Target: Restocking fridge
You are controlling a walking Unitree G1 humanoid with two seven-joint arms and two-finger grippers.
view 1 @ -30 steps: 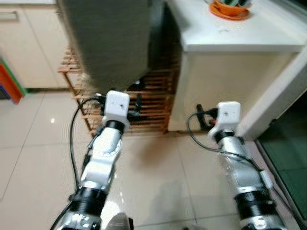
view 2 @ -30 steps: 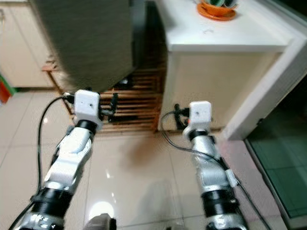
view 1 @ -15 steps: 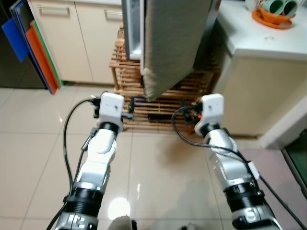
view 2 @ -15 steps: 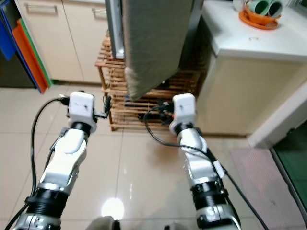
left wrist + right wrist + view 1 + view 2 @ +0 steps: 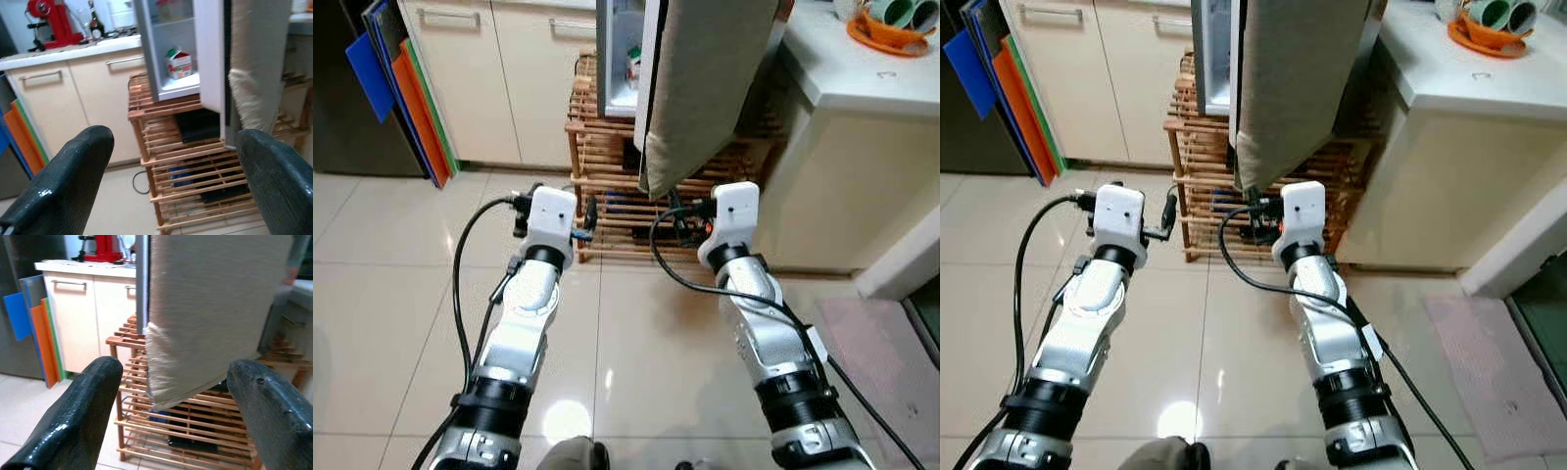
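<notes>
Two empty hands, fingers spread wide, face a small fridge (image 5: 625, 49) perched on a wooden slatted rack (image 5: 607, 171), its door (image 5: 1293, 69) swung open and draped with a beige cloth. The left hand (image 5: 171, 191) looks straight at a milk carton (image 5: 179, 64) standing on the fridge's lower shelf; the right hand (image 5: 171, 396) faces the hanging door. Neither carries any stock, so the sensible step appears to be closing in squarely on the opening, keeping the right arm clear of the door's edge and the cloth, which could snag a finger. An orange tray of cups (image 5: 1492, 22) sits on the white surface (image 5: 1469, 83) to the right
</notes>
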